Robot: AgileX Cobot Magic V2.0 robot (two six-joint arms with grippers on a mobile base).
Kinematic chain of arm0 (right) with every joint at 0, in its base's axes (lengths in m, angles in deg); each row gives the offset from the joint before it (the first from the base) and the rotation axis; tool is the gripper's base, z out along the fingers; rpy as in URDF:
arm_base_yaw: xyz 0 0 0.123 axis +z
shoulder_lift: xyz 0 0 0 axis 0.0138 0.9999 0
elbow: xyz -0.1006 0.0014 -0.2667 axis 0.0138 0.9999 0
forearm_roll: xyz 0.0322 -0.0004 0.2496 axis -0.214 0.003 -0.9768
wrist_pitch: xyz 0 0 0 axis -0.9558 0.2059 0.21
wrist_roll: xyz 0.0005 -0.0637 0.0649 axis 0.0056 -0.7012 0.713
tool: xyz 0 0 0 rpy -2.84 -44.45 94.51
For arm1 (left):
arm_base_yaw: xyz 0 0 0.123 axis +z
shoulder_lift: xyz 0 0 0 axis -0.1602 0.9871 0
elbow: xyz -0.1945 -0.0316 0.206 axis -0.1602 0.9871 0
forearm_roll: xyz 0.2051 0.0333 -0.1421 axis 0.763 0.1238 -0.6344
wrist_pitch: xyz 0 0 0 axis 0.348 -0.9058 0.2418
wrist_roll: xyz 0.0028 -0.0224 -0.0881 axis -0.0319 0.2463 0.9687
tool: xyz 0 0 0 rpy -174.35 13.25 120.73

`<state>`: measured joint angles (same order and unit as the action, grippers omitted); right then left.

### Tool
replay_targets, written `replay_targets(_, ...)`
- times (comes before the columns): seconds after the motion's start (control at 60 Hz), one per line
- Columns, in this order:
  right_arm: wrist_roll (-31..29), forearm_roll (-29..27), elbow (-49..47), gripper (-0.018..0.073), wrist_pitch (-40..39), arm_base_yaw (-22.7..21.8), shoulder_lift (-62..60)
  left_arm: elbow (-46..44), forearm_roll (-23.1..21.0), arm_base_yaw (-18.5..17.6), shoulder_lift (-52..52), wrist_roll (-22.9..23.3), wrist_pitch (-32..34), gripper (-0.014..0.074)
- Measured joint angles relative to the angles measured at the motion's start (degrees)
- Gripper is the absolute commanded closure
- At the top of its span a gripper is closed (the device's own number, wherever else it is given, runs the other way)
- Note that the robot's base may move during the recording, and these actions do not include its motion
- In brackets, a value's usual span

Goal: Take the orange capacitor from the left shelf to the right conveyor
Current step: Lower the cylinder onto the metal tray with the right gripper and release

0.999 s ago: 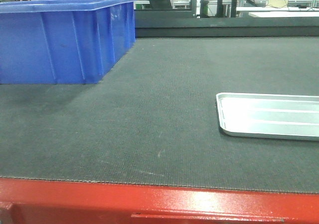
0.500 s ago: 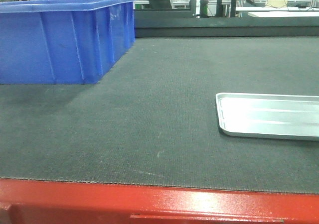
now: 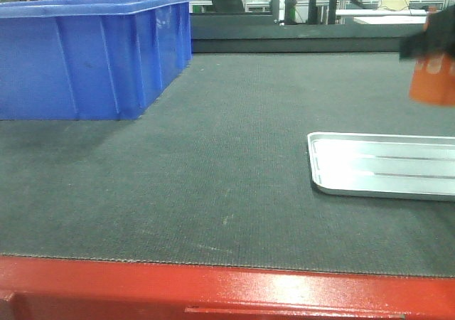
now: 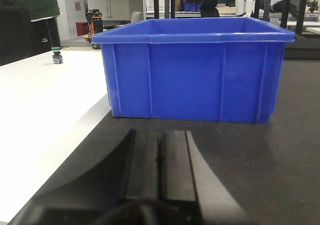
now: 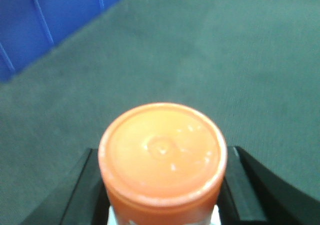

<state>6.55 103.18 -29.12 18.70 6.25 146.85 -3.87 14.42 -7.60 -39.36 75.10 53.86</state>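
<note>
Red paint marks the near edge of the right conveyor [image 3: 213, 192]. Farther in, by the silver tray [image 3: 384, 165] at the right edge, the orange capacitor [image 3: 432, 78] hangs above the belt, clamped in the right claw [image 5: 162, 190]. It looks fetched but not yet set down. The left claw [image 4: 159, 160] is pinched together and empty, facing the blue bin [image 4: 195, 75] at the far left.

Conveyor belt [image 3: 234, 156]: dark grey, fine woven-looking texture, rough, matt.
Red front edge [image 3: 213, 288]: painted, glossy, slightly pitted.
Blue bin [image 3: 92, 57]: moulded plastic, smooth, faint sheen.
Silver tray [image 3: 384, 163]: bare metal, bright satin finish.
Orange capacitor [image 5: 162, 152]: smooth top, soft gloss; possibly plastic, view blurred.
Left gripper [image 4: 159, 135]: black, matt.
White tabletop [image 4: 45, 100]: smooth, matt.
</note>
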Motion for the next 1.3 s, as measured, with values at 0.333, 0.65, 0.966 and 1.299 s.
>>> replay_targets(0.333,-2.59,0.00,-0.46,0.0511,-4.29,0.00,9.07,0.00,0.00,0.00,0.00,0.00,0.00,0.0722)
replay_targets(0.65,-5.38,0.00,-0.46,0.0236,-4.90,0.00,13.47,0.00,0.00,0.00,0.00,0.00,0.00,0.0722)
replay_targets(0.966,-6.00,-0.14,-0.64,-0.0069,-7.33,0.00,13.47,0.00,0.00,0.00,0.00,0.00,0.00,0.0722)
replay_targets(1.299,-6.40,-0.28,-0.64,-0.0069,-11.16,0.00,11.83,0.00,0.00,0.00,0.00,0.00,0.00,0.0722)
